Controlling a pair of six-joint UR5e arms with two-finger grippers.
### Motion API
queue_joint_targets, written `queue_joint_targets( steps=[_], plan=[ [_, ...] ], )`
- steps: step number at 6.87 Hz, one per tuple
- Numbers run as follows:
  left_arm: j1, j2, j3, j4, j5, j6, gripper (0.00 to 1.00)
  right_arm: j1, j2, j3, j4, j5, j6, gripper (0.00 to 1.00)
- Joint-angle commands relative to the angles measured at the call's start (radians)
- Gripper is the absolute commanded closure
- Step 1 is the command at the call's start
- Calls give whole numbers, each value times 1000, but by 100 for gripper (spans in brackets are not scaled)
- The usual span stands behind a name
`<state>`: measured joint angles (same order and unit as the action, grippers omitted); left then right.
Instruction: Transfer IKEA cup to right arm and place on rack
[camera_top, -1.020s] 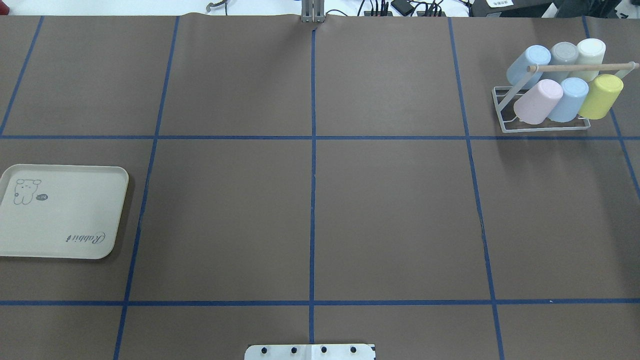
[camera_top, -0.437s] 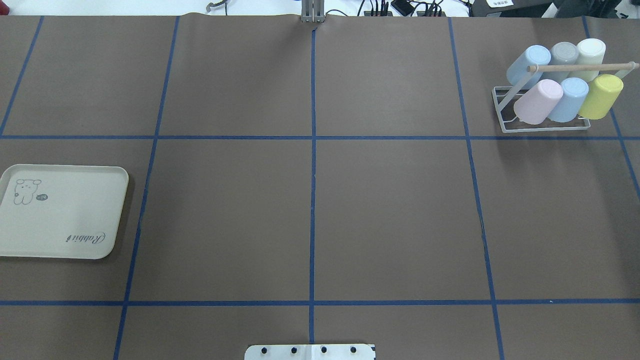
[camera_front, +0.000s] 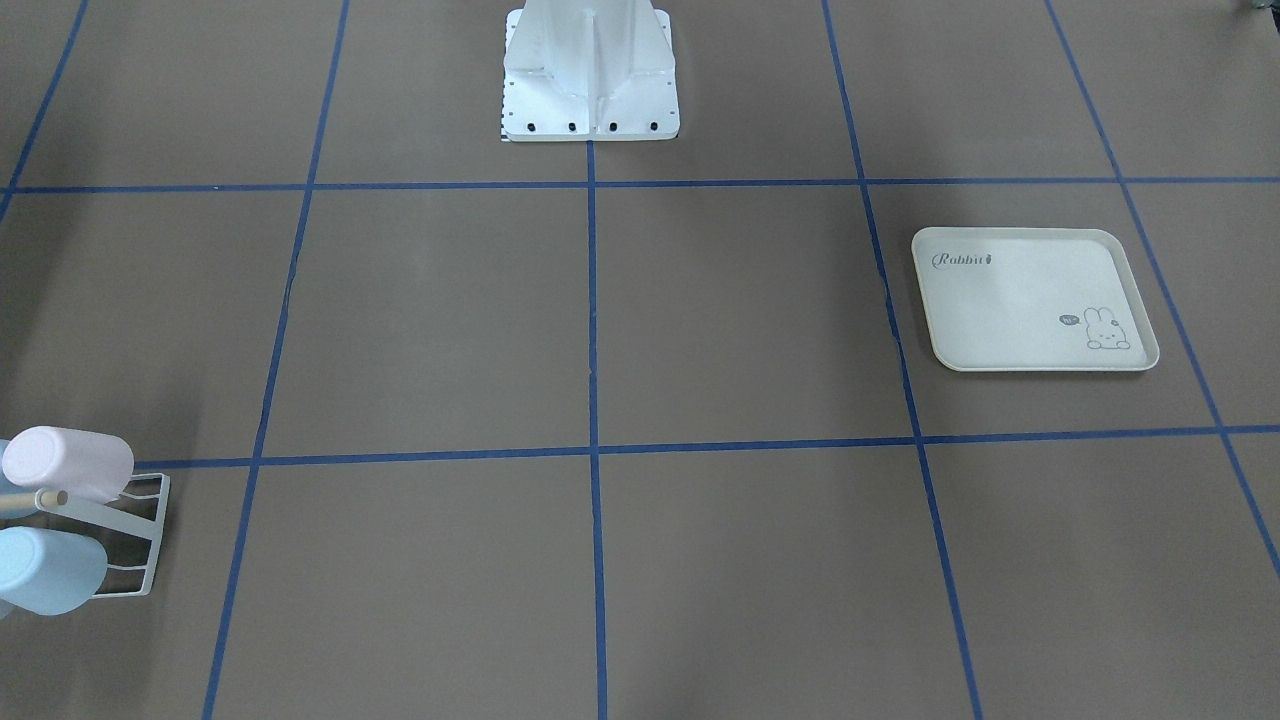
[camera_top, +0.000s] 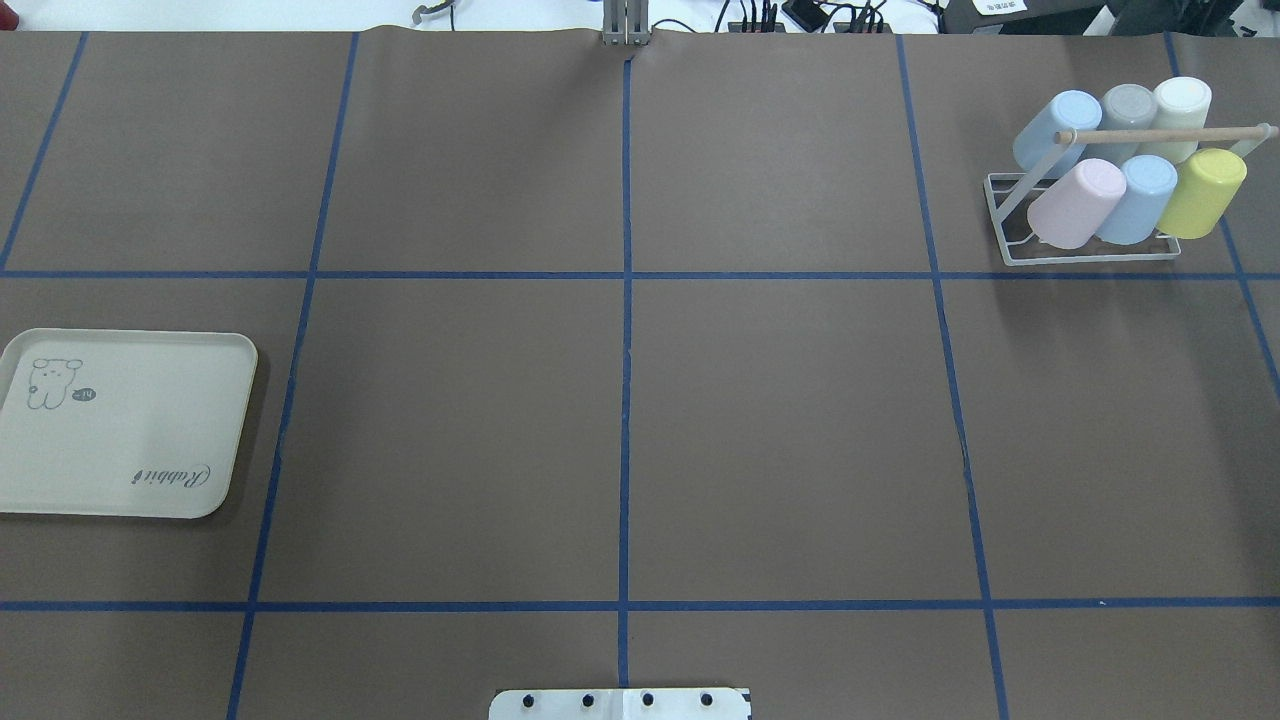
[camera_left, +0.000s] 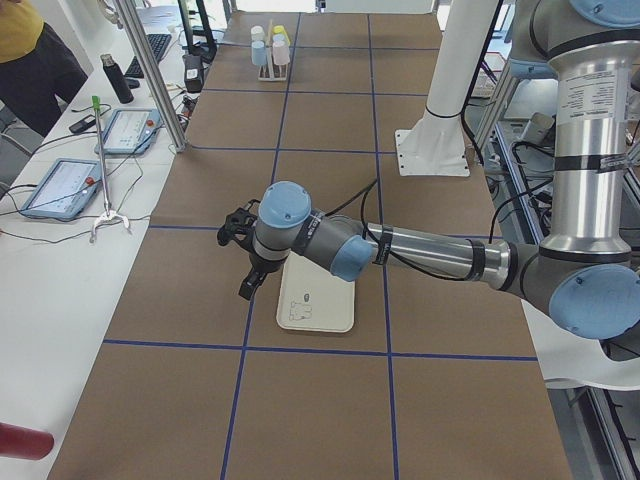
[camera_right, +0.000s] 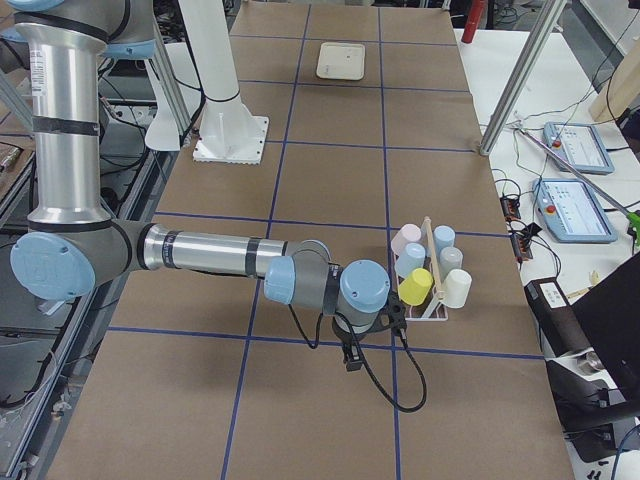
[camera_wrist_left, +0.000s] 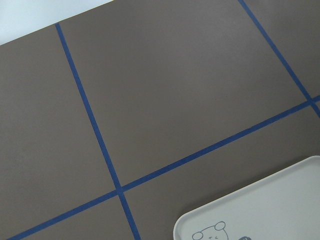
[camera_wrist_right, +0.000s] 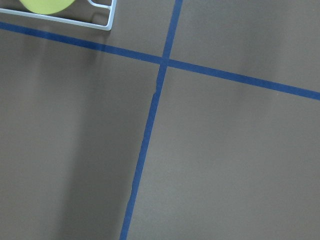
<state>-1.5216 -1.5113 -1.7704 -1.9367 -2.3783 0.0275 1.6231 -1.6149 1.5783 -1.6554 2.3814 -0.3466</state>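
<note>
Now right gripper (camera_right: 344, 337) hovers just beside rack (camera_top: 1022, 192), tray (camera_top: 120, 440) and left gripper (camera_left: 236, 224) well apart from it; both open and empty.

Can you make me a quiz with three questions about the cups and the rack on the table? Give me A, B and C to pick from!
1. In the overhead view, where does the rack stand?
A) far right corner
B) middle of the table
C) near left corner

2. How many cups are on it?
A) three
B) six
C) nine

3. How do the cups sit?
A) upright on the table
B) tilted on the rack
C) stacked inside each other

Answers:
1 A: the rack is at the far right, and the tray lies at the left edge.
2 B: there are two rows of three.
3 B: every cup leans slanted on the rack.
</note>
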Motion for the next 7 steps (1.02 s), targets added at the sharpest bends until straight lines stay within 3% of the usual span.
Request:
queue_joint_targets(
  steps=[1, 7],
  plan=[
    [0, 3, 0, -1, -2, -3, 0, 0, 0, 0, 0, -1, 0, 0],
    [0, 0, 3, -5, -12, 6, 0, 0, -14, 0, 2, -8, 6, 0]
  ],
)
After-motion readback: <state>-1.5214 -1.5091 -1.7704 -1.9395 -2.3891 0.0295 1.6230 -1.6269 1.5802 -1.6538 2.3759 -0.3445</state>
